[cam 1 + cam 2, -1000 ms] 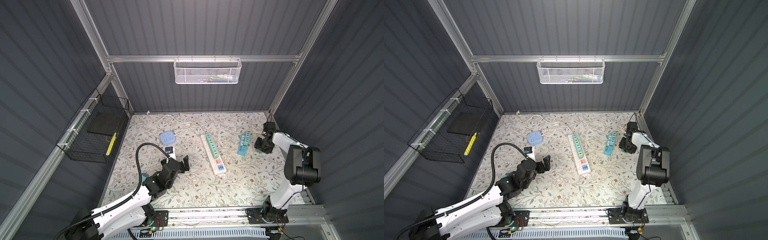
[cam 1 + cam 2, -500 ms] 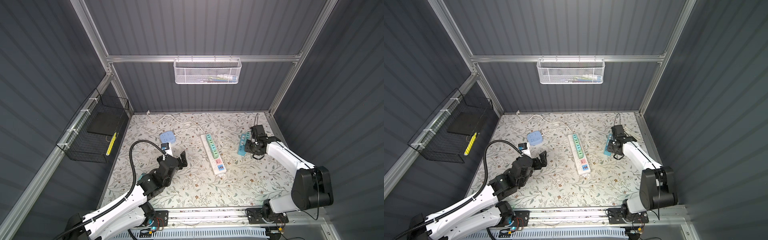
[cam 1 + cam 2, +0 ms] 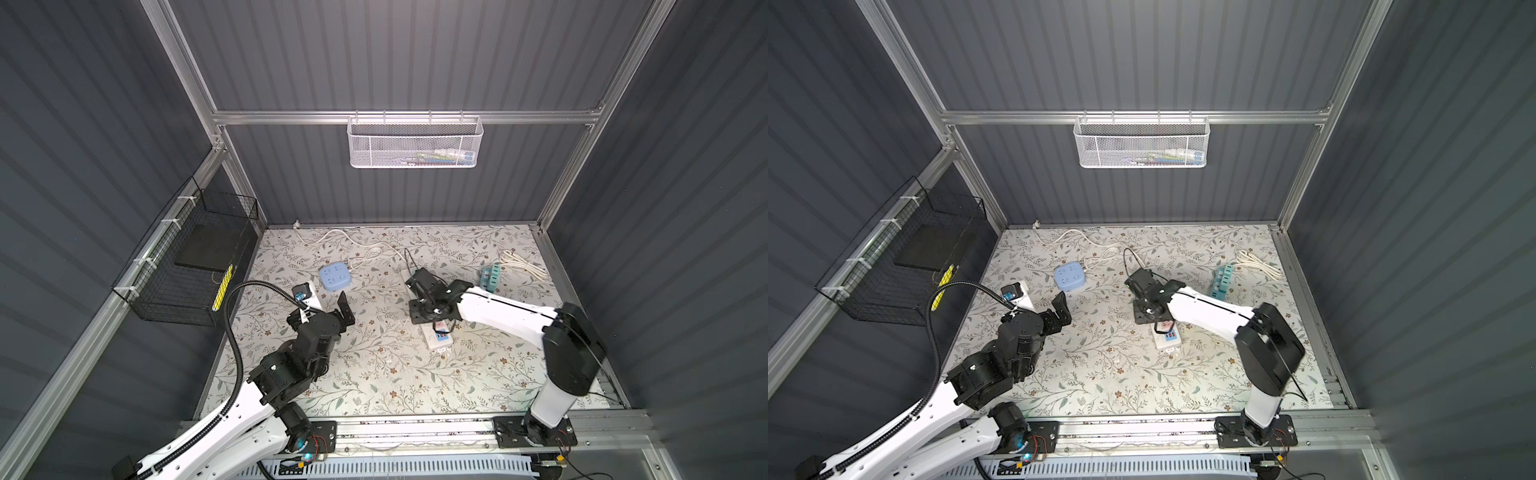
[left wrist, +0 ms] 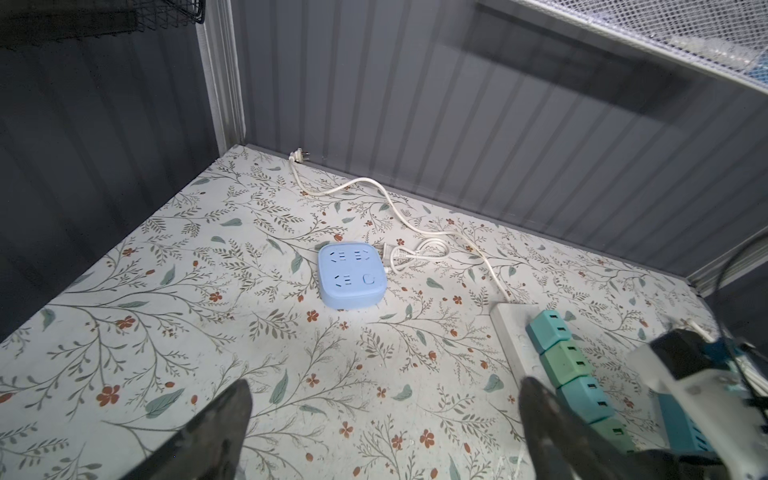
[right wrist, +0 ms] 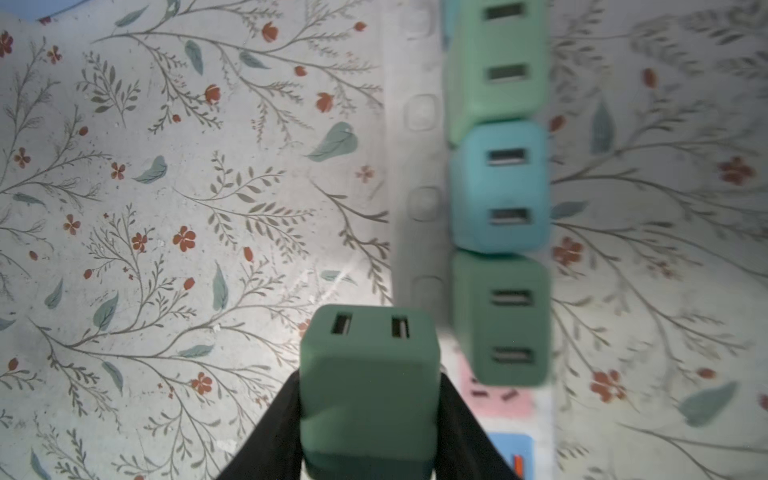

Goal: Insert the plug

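Right hand (image 5: 370, 386) clamped on the side faces of a dark green, hard plastic cube plug (image 5: 368, 345), held above the long white power strip (image 5: 409, 232) mid-counter, beside its row of seated green and blue cubes (image 5: 498, 187). The plug is probably light, rigid and smooth. Left hand (image 4: 384, 384) is spread apart and empty.

The socket hub (image 3: 335, 277) lies left of the power strip (image 3: 439, 340).

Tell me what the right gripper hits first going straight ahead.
The right gripper holds a green plug, which would likely touch the white power strip first, at its edge beside the plugged-in cubes; depth is unclear.
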Robot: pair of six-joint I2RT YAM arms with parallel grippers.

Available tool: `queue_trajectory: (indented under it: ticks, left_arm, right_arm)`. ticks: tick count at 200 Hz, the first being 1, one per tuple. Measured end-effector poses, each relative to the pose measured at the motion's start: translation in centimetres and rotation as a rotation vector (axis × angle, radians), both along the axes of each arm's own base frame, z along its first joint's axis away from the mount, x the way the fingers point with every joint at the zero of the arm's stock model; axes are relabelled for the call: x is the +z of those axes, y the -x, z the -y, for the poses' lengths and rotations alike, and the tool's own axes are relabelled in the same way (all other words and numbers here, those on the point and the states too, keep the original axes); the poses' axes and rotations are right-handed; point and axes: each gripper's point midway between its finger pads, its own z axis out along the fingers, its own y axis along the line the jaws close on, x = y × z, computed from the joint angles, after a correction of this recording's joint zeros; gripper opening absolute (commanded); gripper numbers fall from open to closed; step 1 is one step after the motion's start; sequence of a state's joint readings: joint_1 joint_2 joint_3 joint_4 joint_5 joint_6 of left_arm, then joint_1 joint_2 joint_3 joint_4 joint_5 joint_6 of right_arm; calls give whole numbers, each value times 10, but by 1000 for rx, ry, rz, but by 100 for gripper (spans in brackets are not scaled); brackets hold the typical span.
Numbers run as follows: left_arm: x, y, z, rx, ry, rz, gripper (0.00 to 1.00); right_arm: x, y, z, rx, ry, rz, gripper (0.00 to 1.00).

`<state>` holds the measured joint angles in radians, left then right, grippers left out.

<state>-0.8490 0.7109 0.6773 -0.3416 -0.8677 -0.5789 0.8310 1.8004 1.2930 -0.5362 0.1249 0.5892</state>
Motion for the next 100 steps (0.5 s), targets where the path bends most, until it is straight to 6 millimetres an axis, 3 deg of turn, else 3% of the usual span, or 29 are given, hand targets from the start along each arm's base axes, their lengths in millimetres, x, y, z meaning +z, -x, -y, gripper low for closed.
queue_trajectory:
  ticks: [18, 50, 100]
  left_arm:
    - [-6, 0, 0, 0, -22, -20, 100]
    - [-13, 0, 1, -3, -35, -35, 100]
    - [-30, -4, 9, -23, -64, -77, 100]
  right_arm:
    - [-21, -2, -21, 20, -1, -37, 34]
    - [-49, 2, -30, 21, 13, -95, 34]
    - [-57, 0, -37, 6, 8, -116, 37]
